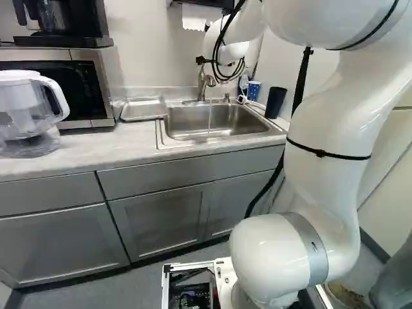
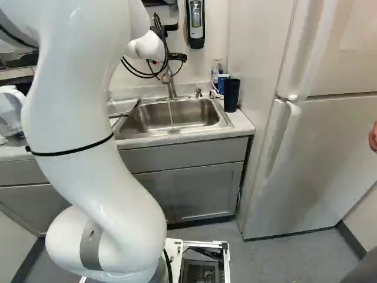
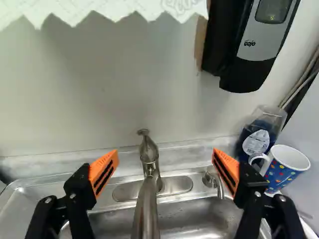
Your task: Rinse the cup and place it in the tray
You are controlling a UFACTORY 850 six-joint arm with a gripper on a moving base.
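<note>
Wrist view: hand [image 2: 178,57] open wide, perhaps hiding the foot of the dotted cup [image 3: 285,172]; sink [image 3: 184,219] cut off.

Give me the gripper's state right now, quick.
Gripper: wide open, holding nothing; the faucet shows in the gap, with neither side touching it.

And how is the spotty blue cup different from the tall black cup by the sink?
The blue cup has colourful spots and a white handle; the black cup is plain and shows no handle. The black cup looks taller than the blue cup. Both stand beside the sink.
</note>
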